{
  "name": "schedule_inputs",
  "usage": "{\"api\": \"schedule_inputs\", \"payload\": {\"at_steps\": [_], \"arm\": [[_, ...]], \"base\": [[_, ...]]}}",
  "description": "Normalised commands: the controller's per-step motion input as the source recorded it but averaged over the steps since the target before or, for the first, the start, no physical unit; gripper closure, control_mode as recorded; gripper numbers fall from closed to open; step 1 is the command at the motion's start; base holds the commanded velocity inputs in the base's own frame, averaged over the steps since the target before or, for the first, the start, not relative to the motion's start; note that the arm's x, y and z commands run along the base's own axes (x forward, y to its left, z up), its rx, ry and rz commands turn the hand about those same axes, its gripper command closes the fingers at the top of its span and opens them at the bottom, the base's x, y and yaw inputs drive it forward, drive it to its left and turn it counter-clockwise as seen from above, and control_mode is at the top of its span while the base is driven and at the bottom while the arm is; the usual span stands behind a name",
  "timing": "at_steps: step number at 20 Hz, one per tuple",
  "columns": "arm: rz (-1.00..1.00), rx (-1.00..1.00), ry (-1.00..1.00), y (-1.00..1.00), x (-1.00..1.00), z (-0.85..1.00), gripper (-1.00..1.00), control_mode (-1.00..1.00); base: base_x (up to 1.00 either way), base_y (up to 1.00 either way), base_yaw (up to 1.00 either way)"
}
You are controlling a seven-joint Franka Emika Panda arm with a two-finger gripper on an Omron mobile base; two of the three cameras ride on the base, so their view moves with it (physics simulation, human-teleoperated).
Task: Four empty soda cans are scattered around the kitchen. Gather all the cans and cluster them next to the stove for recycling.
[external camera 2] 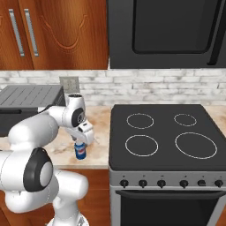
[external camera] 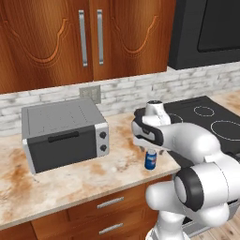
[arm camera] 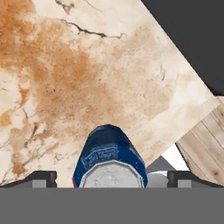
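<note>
A blue soda can (external camera: 150, 160) (external camera 2: 80, 151) (arm camera: 109, 157) stands upright on the marble counter near its front edge, a short way left of the stove (external camera 2: 167, 134) (external camera: 211, 123). My gripper (arm camera: 112, 178) hangs directly above the can and is open. Its two dark fingertips (arm camera: 43, 178) sit wide apart on either side of the can's silvery top without touching it. In the left base view the can's top shows below the hand.
A grey toaster oven (external camera: 65, 133) sits on the counter to the left. A black microwave (external camera 2: 167, 33) hangs above the stove. Wooden cabinets (external camera: 89, 37) line the wall. The counter's front edge (arm camera: 192, 127) lies just beside the can.
</note>
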Motion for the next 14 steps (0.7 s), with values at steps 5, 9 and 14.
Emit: {"api": "schedule_inputs", "payload": {"at_steps": [5,9,14], "arm": [[-0.13,0.00,0.00,0.03,0.00,-0.23,-1.00,-1.00],[-0.12,0.00,0.01,0.00,0.00,-0.35,-1.00,-1.00],[-0.12,0.00,0.00,0.00,0.00,-0.36,-1.00,-1.00]], "base": [[0.00,0.00,0.00],[0.00,0.00,0.00],[0.00,0.00,0.00]]}}
